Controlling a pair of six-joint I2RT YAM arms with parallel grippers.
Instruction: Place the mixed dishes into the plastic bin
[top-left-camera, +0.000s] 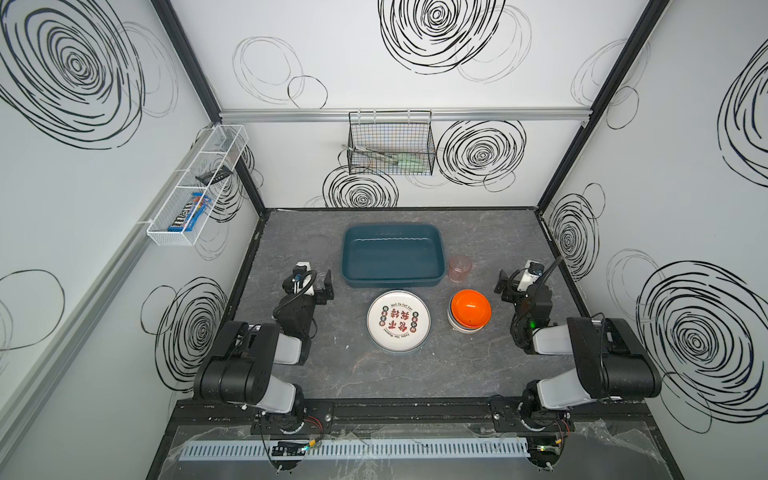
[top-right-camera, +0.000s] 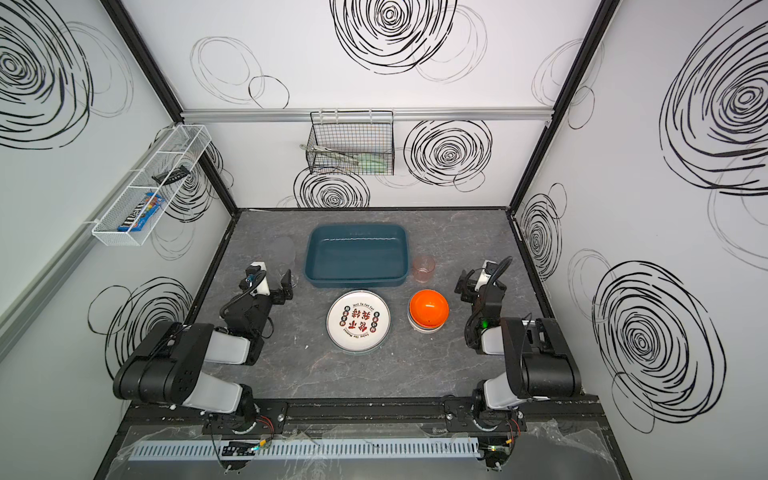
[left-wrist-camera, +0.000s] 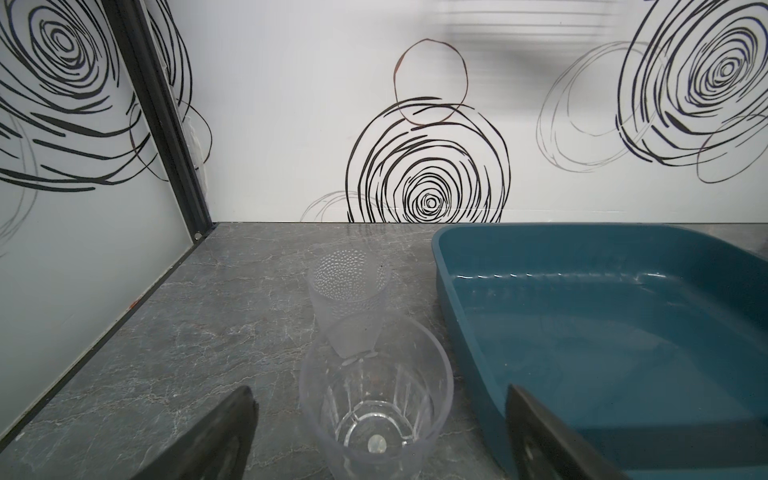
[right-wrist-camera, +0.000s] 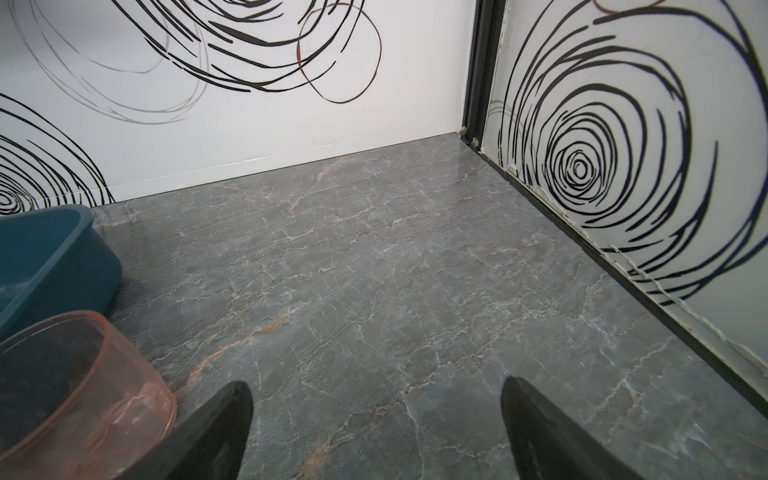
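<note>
On the left, the left arm is folding at a raised elbow and reaching toward 12 o'clock. Its left claw (left-wrist-camera: 379, 390) is hanging low over the table (top-left-camera: 415, 374), fingers spreading wide and gripping nothing. The clear glass (left-wrist-camera: 376, 399) is standing upright between those fingers with a gap on each side. In both top views it is nearly vanishing against the grey stone, and the wrist view's edge is cutting off both fingers. A dimpled clear tumbler (left-wrist-camera: 349, 286) is standing just beyond the glass at 12 o'clock, equally faint from above. The plastic bin (top-left-camera: 390, 282) is sitting at 3 o'clock of both glasses, its far side running out of the wrist view. At the bin's 6 o'clock a white plate (top-left-camera: 398, 320) with red and black characters is lying on others, which are showing only as a sliver of rim. At the plate's 3 o'clock an orange bowl (top-left-camera: 470, 309) is topping a stack of mostly hidden bowls. The pink tumbler (top-left-camera: 459, 268) is standing just beside the bin's near right corner. The right arm is mirroring the left. The right claw (right-wrist-camera: 376, 388) is hanging fully spread over bare table, holding nothing, and its view is cropping the tumbler.
</note>
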